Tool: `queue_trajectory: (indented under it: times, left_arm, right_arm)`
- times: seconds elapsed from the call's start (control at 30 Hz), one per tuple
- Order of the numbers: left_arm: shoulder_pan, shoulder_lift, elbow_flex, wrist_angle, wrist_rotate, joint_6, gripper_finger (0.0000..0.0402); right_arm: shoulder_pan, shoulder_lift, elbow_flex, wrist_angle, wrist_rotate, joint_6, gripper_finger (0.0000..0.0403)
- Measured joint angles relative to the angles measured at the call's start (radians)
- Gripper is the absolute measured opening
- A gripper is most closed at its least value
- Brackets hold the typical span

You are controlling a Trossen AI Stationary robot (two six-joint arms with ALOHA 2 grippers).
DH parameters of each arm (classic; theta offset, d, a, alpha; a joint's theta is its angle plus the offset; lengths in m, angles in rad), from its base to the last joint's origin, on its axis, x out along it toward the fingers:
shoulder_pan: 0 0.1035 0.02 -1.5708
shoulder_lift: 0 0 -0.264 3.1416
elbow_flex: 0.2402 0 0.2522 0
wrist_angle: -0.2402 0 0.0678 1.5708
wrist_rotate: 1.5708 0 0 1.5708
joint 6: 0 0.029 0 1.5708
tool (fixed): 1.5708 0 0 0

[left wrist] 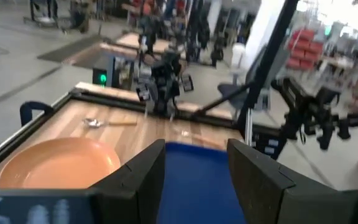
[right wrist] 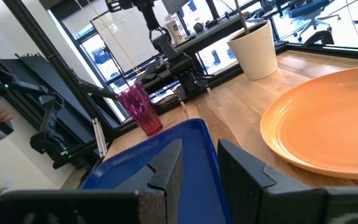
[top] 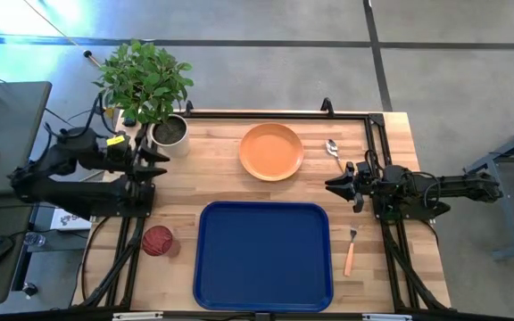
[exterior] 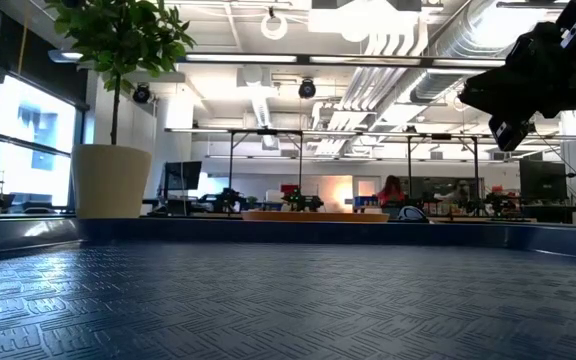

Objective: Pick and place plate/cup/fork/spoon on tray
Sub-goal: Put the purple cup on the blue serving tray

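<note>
The orange plate (top: 271,151) lies on the table at the far middle, and shows in the right wrist view (right wrist: 328,127) and the left wrist view (left wrist: 58,165). The spoon (top: 333,150) lies right of it. The fork (top: 350,251) lies right of the blue tray (top: 264,255). The dark-red cup (top: 157,240) stands left of the tray, upright in the right wrist view (right wrist: 141,109). My left gripper (top: 161,166) is open and empty at the table's left. My right gripper (top: 333,185) is open and empty above the table, right of the plate.
A potted plant in a light pot (top: 168,132) stands at the far left corner, close to my left gripper. A black frame (top: 373,125) runs along the table's far and right edges. Bare wood lies between plate and tray.
</note>
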Motion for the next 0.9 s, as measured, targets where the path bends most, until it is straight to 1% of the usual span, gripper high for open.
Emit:
queue_trajectory:
  times: [0.07,0.2,0.3,0.43,0.6,0.77,0.9]
  left_arm:
    - [0.0,0.037,0.051,-0.063,0.013,0.004,0.0164]
    - [0.0,0.109,0.159,-0.23,0.028,-0.069,0.0164]
    - [0.0,0.157,0.247,-0.354,0.033,-0.081,0.0164]
    - [0.0,0.212,0.329,-0.444,0.061,-0.122,0.0164]
    - [0.0,0.259,0.388,-0.518,0.118,-0.182,0.0163]
    - [0.0,0.302,0.432,-0.627,0.124,-0.213,0.0163]
    - [0.0,0.336,0.46,-0.714,0.137,-0.276,0.0163]
  right_arm:
    - [0.0,0.0,0.0,0.0,0.0,0.0,0.0094]
    - [0.0,0.0,0.0,0.0,0.0,0.0,0.0094]
    - [0.0,0.0,0.0,0.0,0.0,0.0,0.0094]
    - [0.0,0.0,0.0,0.0,0.0,0.0,0.0094]
    - [0.0,0.0,0.0,0.0,0.0,0.0,0.0094]
    - [0.0,0.0,0.0,0.0,0.0,0.0,0.0094]
    - [0.0,0.0,0.0,-0.001,0.0,0.0,0.0094]
